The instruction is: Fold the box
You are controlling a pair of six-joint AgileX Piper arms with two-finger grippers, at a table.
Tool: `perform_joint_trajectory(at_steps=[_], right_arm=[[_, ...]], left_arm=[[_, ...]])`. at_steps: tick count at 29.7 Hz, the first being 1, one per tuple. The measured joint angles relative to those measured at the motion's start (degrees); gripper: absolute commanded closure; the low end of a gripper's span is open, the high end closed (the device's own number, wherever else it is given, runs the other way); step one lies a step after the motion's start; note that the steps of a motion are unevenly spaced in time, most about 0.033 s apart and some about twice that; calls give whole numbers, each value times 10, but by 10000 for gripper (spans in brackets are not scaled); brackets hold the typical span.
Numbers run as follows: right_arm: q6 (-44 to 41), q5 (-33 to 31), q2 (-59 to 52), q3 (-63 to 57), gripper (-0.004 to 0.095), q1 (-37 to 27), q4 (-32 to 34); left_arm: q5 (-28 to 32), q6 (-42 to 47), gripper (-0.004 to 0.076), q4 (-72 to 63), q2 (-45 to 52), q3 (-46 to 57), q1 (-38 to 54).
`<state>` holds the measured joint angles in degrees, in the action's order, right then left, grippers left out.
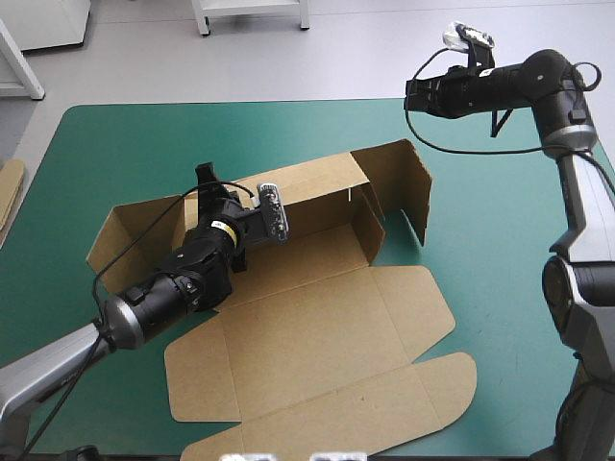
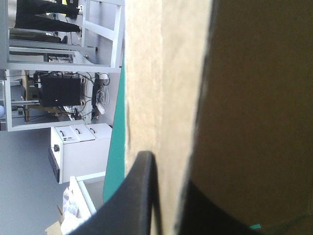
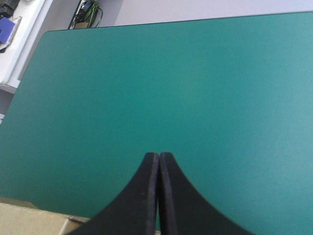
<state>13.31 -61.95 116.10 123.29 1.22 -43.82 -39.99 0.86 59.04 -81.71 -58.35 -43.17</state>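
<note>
Brown board box (image 1: 317, 317) lies mid teal-green tabletop (image 1: 125, 144), far wall and ends raised, lid flat (tucking remains, I judge). My black-finned left gripper (image 2: 168, 196) pinches its far wall; the right gripper (image 3: 159, 161), pressed together, hovers over the far-right corner.

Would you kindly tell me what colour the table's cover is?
The cover is plain teal-green, best seen in the high view.

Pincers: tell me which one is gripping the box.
The left pincer: it is shut on a raised wall of the box. The right pincer is shut on nothing, above bare teal-green cover.
</note>
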Motion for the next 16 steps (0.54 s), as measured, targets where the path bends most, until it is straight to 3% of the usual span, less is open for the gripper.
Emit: perform_joint_trajectory(at_steps=[7, 16], right_arm=[[1, -27, 107, 53, 925, -11, -77], [12, -81, 151, 59, 925, -11, -89]], left_arm=[[0, 0, 733, 0, 0, 0, 0], [0, 1, 733, 0, 0, 0, 0]])
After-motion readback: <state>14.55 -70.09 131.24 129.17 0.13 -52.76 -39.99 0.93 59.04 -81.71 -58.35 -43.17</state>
